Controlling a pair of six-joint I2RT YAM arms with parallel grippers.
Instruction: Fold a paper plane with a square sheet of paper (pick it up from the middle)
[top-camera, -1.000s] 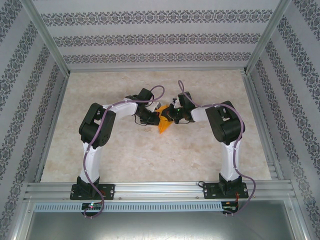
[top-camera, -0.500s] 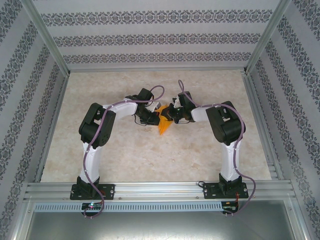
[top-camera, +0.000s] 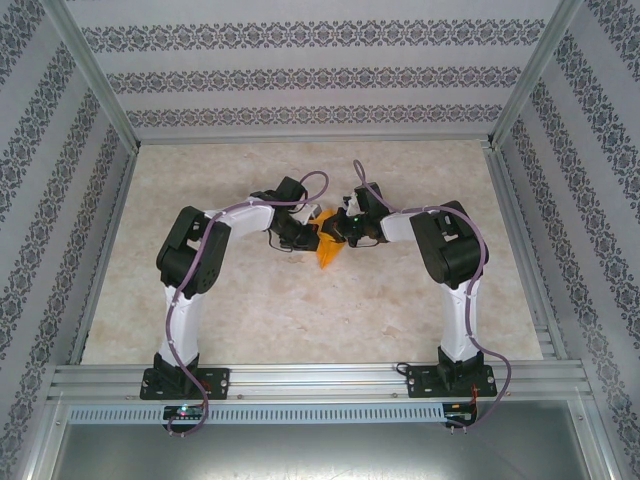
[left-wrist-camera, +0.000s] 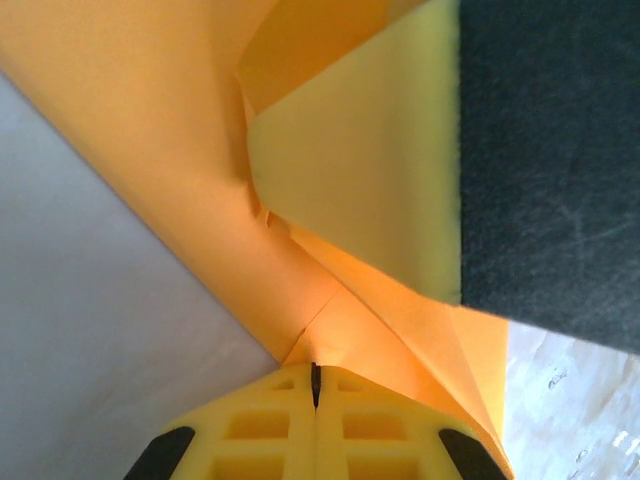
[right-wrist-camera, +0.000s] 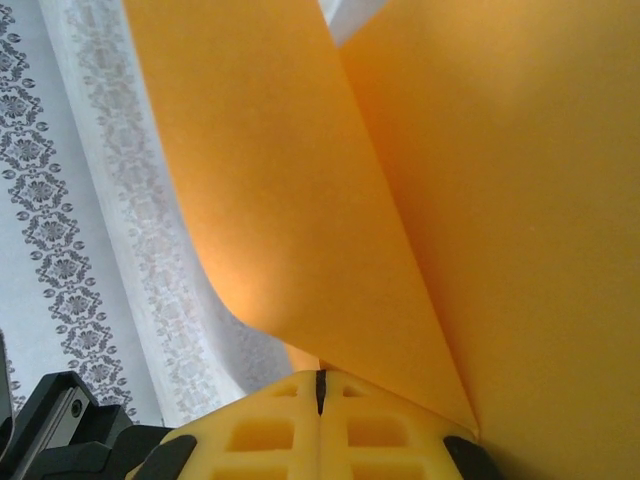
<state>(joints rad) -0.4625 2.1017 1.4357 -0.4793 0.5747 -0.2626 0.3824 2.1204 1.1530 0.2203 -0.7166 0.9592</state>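
Observation:
The orange sheet of paper, creased and folded into a pointed paper plane shape, hangs above the middle of the table with its tip pointing toward the near edge. My left gripper is shut on its left side and my right gripper is shut on its right side, the two almost touching. In the left wrist view the yellow jaws pinch a folded corner of the paper, with the right gripper's yellow finger close behind. In the right wrist view the jaws clamp a curved fold of the paper.
The marble-patterned table lies beneath the arms. Patterned walls and an aluminium frame enclose it on all sides. Purple cables loop over both wrists.
The right gripper has stayed in place. The paper has barely shifted and both grips have held.

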